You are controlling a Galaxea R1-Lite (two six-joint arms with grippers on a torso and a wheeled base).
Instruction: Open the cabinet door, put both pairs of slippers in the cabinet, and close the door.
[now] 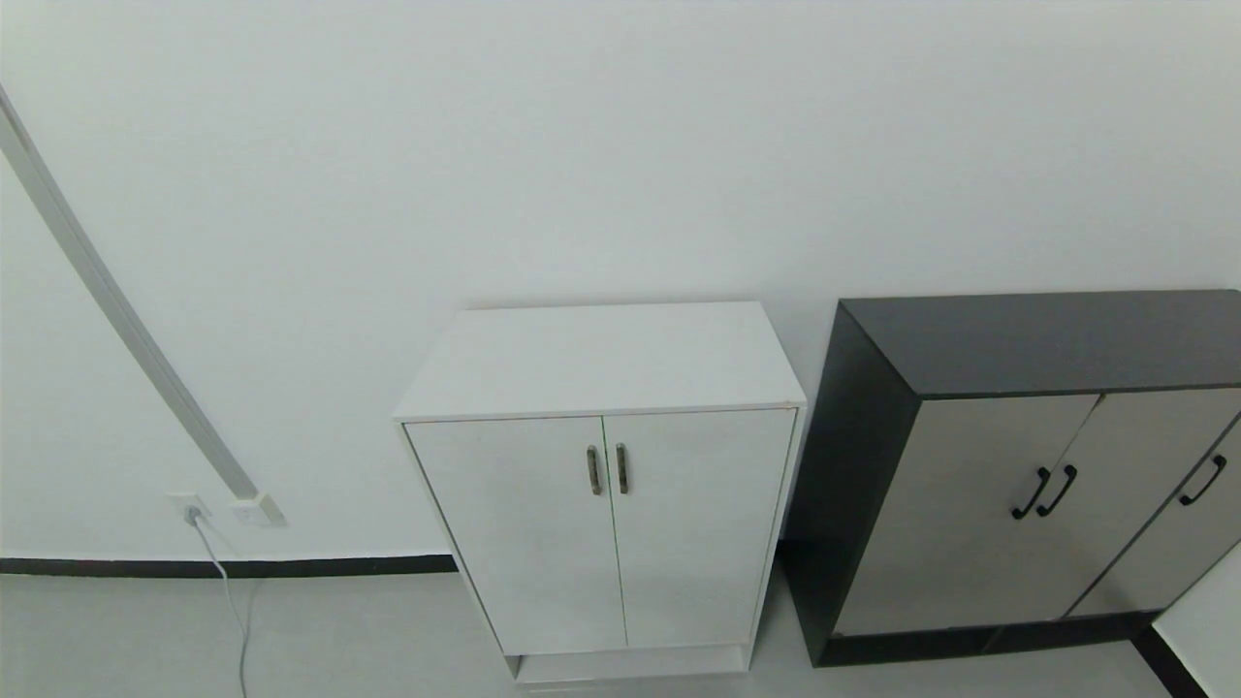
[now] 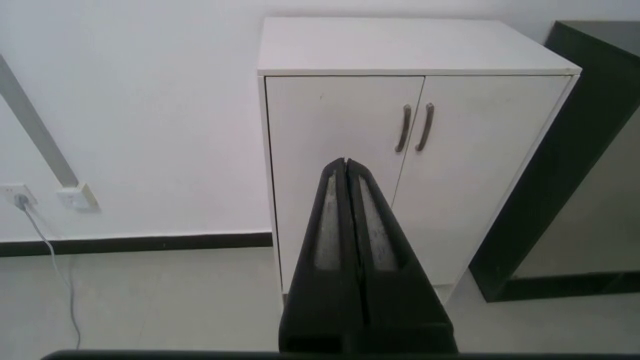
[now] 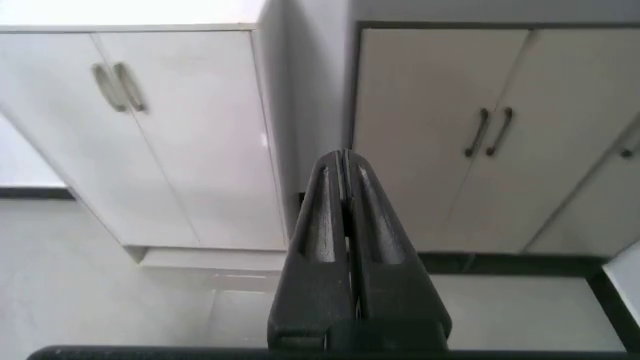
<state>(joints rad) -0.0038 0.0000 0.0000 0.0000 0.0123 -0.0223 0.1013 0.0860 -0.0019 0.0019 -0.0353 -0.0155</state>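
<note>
White cabinet (image 1: pixel 601 504) sat lower centre of the head frame, both doors shut. Left gripper (image 2: pixel 345 168) and right gripper (image 3: pixel 343 160) were closed, holding nothing. Risk: the two handles (image 1: pixel 593 470) stood just beside each other, so a poorly aimed grasp could catch both or slip off.

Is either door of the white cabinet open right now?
No, both doors of the white cabinet sit shut and flush, their handles side by side at the middle seam.
</note>
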